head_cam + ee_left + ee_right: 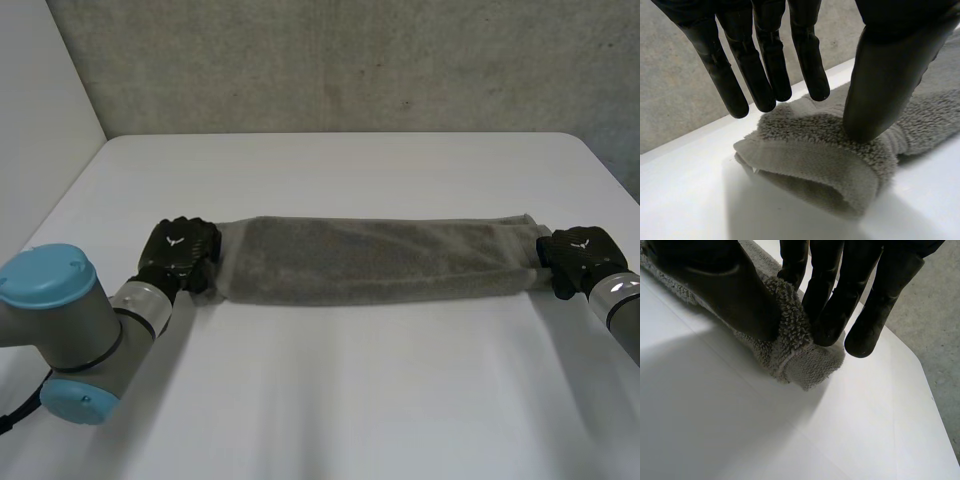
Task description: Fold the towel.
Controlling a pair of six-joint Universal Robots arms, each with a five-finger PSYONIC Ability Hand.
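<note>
Towel [370, 262] fuzzy cloth (looped pile); table [330, 400] smooth.

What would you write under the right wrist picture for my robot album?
The right robot hand pinches the end of the grey towel on the white table.

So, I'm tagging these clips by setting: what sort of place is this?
Probably a robotics lab or test bench, not a home: a plain white table before a bare grey concrete wall, with the robot's black left hand and right hand at either end of a grey terry towel.
</note>
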